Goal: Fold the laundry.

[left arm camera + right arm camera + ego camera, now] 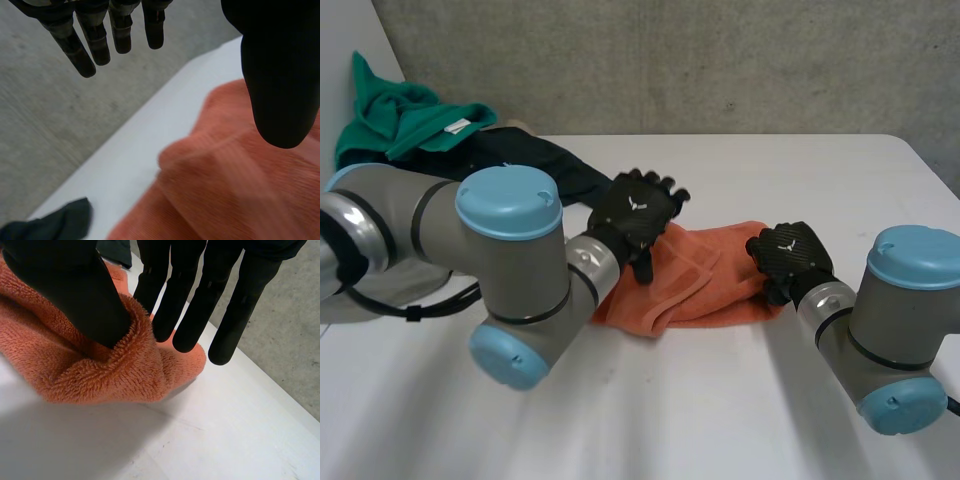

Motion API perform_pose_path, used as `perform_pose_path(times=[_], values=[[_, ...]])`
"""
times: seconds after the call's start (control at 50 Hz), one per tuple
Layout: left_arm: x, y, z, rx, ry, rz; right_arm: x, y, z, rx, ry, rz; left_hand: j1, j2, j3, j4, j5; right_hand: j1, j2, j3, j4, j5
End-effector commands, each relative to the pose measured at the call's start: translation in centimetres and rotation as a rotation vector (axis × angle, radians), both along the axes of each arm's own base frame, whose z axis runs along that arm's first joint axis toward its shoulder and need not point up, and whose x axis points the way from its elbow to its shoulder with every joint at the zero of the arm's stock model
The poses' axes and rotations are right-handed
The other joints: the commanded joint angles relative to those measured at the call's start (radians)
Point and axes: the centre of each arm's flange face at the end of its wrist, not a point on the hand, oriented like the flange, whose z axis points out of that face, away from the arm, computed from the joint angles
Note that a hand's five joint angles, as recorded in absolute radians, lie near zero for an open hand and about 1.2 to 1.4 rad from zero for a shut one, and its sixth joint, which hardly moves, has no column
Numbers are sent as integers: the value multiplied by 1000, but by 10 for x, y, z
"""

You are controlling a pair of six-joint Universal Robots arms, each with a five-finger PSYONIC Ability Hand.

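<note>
Bare white table (800,170) lies open beyond and right of the orange towel (705,285), and in front between the 2 arms. The rumpled towel blocks the middle, the left hand (635,212) above its left end, the right hand (788,255) pinching its right end. A dark garment (535,160) and a green garment (400,115) crowd the far left corner.

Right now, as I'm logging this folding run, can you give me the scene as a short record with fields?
Surface: white table
Cloth in work: orange towel, rumpled, mid-table
Left hand: open, fingers straight, over the towel's left part
Right hand: at the towel's right end, thumb sunk in a fold, pinching it against straight fingers
Set aside: green garment and dark garment, far left corner
</note>
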Motion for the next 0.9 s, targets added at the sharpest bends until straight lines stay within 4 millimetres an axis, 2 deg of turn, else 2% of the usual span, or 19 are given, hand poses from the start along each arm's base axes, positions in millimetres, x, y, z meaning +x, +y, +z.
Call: perform_pose_path(times=[0.02, 0.12, 0.24, 0.32, 0.38, 0.46, 0.48, 0.52, 0.54, 0.56, 0.58, 0.62, 0.7, 0.8, 0.9], values=[[16, 30, -11, 112, -89, -22, -1, -1, 1, 2, -6, -6, -37, -35, -38, -33, -51, 270, 215, 207, 198, 244], [15, 40, -25, 140, -114, -55, -1, -1, 0, 3, -5, -4, -37, -35, -38, -33, -51, 270, 215, 207, 198, 244], [12, 40, -43, 144, -147, -64, -1, 0, 1, 2, -6, -3, -37, -35, -38, -33, -51, 270, 215, 207, 198, 244], [8, 35, -51, 124, -152, -61, -1, 0, 1, 2, -6, -3, -37, -35, -38, -33, -51, 270, 215, 207, 198, 244], [3, 24, -54, 91, -132, -36, 0, 1, 0, 5, -4, -1, -37, -35, -38, -33, -51, 270, 215, 207, 198, 244], [2, -3, -58, 25, -105, 76, 0, 2, 0, 4, -3, 1, -37, -35, -38, -33, -51, 270, 215, 207, 198, 244], [15, -29, -54, -16, -95, 231, 0, 2, 1, 3, -4, 1, -37, -35, -38, -33, -51, 270, 215, 207, 198, 244], [41, -59, -48, -54, -92, 465, -1, 1, 1, 2, -4, -1, -37, -35, -38, -33, -51, 270, 215, 207, 198, 244], [55, -71, -43, -69, -85, 578, -1, 1, 1, 3, -5, -3, -37, -35, -38, -33, -51, 270, 215, 207, 198, 244], [79, -87, -39, -86, -100, 763, -1, 0, 2, 0, -5, -4, -37, -35, -38, -33, -51, 270, 215, 207, 198, 244], [85, -90, -39, -87, -109, 807, -2, 0, 3, -1, -7, -6, -37, -35, -38, -33, -51, 270, 215, 207, 198, 244], [84, -87, -40, -80, -116, 804, -2, 0, 3, -2, -7, -7, -37, -35, -38, -33, -51, 270, 215, 207, 198, 244], [74, -70, -42, -33, -124, 683, -2, -1, 3, -3, -6, -7, -37, -35, -38, -33, -51, 270, 215, 207, 198, 244], [54, -45, -31, -15, -78, 499, -1, -1, 1, 1, -1, 0, -37, -35, -38, -33, -51, 270, 215, 207, 198, 244], [40, -31, -21, -37, -37, 409, -1, 0, 1, 1, 6, 3, -37, -35, -38, -33, -51, 270, 215, 207, 198, 244]])
